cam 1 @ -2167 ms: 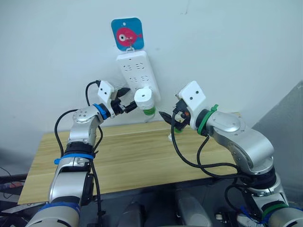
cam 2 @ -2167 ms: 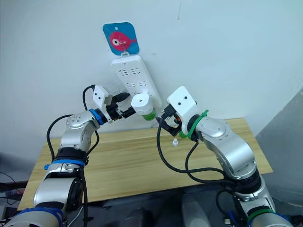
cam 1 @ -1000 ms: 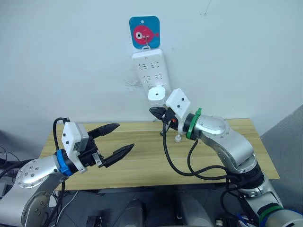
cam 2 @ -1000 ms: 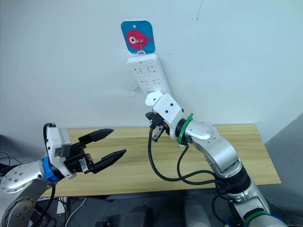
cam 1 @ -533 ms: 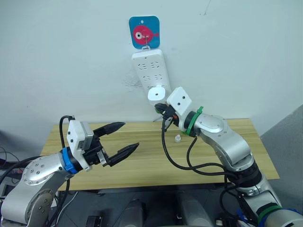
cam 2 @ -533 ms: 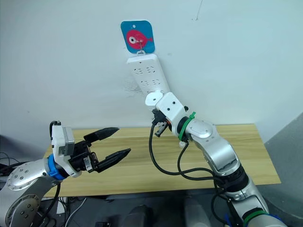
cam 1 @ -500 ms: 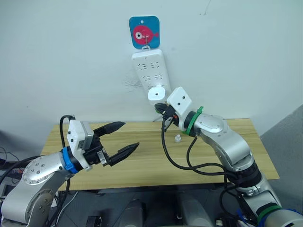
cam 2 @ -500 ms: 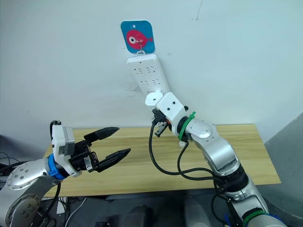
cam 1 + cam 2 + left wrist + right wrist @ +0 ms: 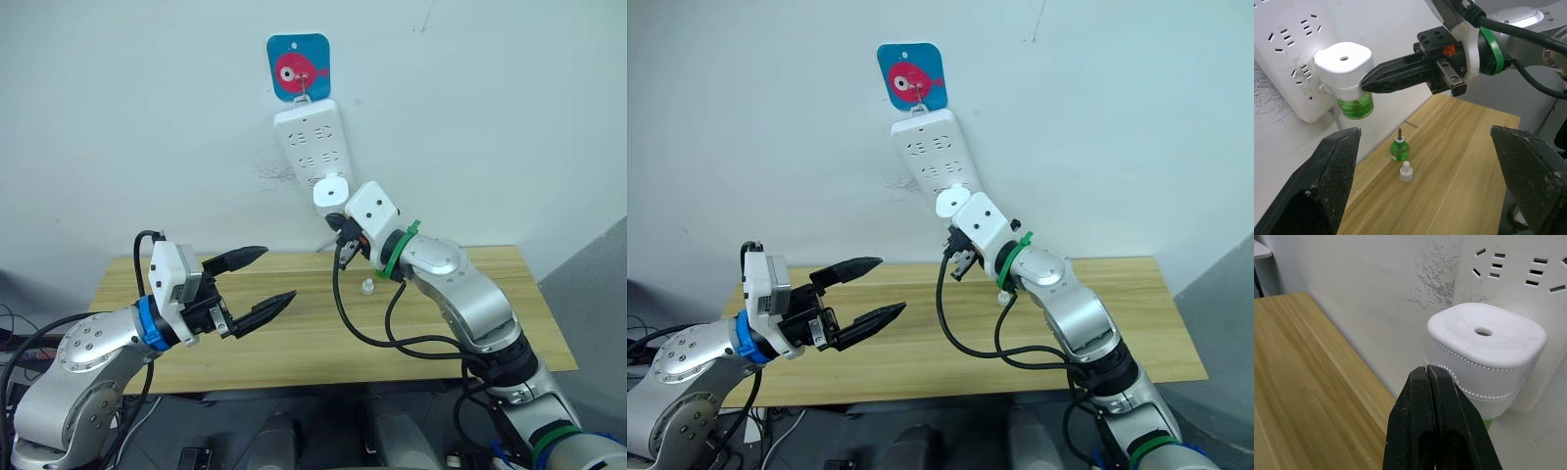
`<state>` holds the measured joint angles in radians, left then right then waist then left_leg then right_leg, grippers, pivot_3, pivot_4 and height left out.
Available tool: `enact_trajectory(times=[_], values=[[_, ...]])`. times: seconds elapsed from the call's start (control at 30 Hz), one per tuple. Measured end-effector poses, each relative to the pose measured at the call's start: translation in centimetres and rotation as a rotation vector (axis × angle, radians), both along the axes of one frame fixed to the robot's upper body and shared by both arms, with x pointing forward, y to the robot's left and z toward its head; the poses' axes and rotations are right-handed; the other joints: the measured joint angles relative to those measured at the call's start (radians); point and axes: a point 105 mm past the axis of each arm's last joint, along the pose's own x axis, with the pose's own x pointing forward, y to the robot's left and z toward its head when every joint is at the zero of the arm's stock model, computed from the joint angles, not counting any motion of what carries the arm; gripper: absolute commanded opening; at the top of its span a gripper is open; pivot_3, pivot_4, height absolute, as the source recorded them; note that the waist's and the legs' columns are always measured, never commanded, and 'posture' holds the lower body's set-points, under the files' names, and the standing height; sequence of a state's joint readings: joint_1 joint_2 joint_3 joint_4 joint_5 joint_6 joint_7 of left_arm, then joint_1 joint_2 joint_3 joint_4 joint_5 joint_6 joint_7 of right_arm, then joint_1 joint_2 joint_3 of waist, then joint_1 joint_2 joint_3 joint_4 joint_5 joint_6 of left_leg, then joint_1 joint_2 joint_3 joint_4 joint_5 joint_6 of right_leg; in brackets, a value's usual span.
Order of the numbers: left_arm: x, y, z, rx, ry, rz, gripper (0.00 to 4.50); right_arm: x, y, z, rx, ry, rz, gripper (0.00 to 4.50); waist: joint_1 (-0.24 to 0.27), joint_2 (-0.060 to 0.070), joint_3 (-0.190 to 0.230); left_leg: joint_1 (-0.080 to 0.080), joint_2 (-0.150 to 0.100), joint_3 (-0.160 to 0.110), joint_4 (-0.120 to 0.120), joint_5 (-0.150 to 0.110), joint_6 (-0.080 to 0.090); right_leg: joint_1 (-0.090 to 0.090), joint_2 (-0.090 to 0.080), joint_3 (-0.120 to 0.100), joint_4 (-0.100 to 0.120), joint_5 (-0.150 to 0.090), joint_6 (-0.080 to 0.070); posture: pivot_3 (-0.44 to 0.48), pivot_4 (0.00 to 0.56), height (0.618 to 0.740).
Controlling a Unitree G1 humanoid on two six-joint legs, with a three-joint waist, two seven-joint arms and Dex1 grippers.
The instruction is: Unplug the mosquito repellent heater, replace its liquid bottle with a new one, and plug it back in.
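The mosquito repellent heater (image 9: 1344, 66) sits plugged into the power strip (image 9: 311, 140) on the wall, a green bottle (image 9: 1355, 105) under it. The right gripper (image 9: 1436, 377) — jaws together — touches its side at 7 o'clock; a firm, square push seats the prongs. The left gripper (image 9: 253, 284) hangs wide apart over the table (image 9: 294, 345), well above and to the left of the loose bottle (image 9: 1398, 148) and cap (image 9: 1406, 172).

Head stereo pair sits high, looks forward and down at wall, wooden table (image 9: 294, 333) and both arms. Left wrist cam hangs back, faces wall, catches mosquito repellent heater (image 9: 1344, 71) on power strip (image 9: 1283, 58). Right wrist cam is way closer, same heater side-on. All four share heater.
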<state>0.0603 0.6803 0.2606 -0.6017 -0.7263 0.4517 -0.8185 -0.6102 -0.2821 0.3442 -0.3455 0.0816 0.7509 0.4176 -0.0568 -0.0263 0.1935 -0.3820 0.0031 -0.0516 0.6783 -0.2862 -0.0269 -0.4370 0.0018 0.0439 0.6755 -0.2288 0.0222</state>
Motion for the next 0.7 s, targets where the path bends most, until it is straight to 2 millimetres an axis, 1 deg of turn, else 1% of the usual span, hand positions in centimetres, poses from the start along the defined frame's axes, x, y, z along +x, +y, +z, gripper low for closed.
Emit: enact_trajectory(times=[0.7], values=[[0.19,-0.3,-0.06,0.002,0.001,-0.028,4.5,-0.17,-0.87,0.17,-0.007,0.011,-0.02,0.02,-0.001,0.0,0.0,0.0,-0.001,0.0,0.0,0.0,0.0,0.0,0.0,0.0,0.0,0.0,0.0,-0.047,0.14,0.74]])
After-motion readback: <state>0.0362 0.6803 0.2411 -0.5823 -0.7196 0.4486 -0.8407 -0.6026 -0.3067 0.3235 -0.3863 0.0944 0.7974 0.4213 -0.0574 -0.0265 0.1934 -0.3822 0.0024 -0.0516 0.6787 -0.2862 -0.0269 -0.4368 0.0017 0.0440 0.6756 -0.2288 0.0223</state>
